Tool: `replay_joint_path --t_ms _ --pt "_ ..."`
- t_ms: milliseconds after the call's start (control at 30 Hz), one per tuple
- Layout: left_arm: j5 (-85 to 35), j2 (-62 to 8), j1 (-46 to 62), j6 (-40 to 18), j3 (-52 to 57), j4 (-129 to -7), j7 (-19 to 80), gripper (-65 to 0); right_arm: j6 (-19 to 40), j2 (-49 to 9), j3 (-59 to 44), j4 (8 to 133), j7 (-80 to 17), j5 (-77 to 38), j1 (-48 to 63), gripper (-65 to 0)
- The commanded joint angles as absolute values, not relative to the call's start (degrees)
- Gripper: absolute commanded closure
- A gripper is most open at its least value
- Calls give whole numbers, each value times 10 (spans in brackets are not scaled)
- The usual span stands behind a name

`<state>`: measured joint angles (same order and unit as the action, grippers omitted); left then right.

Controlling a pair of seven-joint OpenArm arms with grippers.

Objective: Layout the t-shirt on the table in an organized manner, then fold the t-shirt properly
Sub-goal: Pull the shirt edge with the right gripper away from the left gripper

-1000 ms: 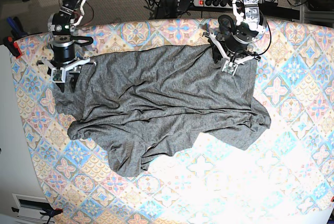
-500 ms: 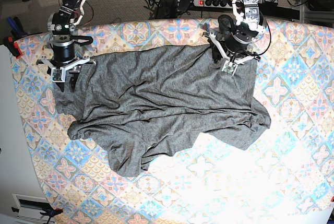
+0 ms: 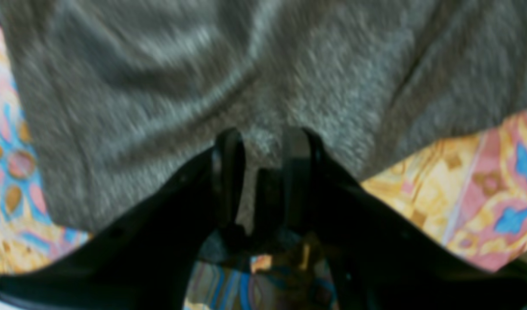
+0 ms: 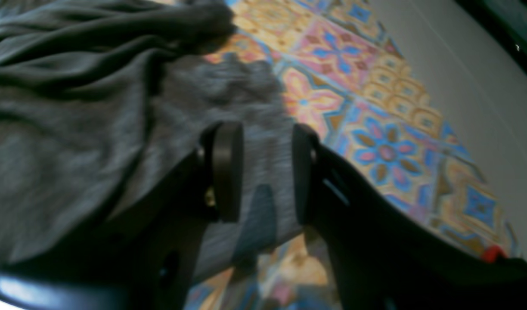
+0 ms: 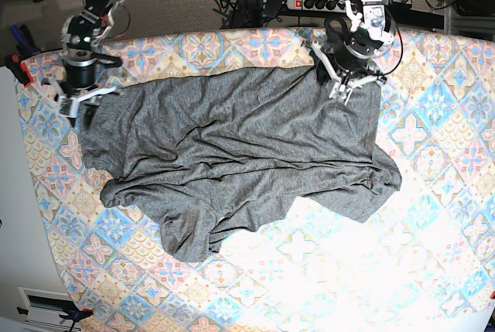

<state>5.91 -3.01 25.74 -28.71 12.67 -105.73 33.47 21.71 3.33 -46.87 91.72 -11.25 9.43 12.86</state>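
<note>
- Base view is sharp, but glare washes out the table [image 5: 371,270] near the bottom.
- Both wrist views are blurry and dim, the shirt [image 3: 246,77] smeared, the finger [image 4: 227,172] dark.

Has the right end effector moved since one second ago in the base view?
Yes. The right end effector has shifted up and to the left over the table, toward the table's far-left corner.

Left wrist view motion-blurred; left tool [image 3: 263,142] grip on t-shirt [image 3: 246,77] possibly closed, unclear.
</note>
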Motion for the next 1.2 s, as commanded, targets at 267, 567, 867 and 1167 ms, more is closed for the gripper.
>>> replay_joint_path --t_ms 267,567,867,1167 --pt "54 -48 258 -285 125 -1069 322 -169 331 28 -516 914 -100 25 124 -285" --pt "54 -47 257 -285 125 -1069 322 -169 378 26 -571 852 -240 -85 123 -285" --pt "54 -47 257 -285 125 -1069 322 -169 379 24 -574 807 -239 -85 108 -285" --pt "54 -47 259 -285 126 -1069 322 -169 379 -22 -575 807 -243 -85 76 -285"
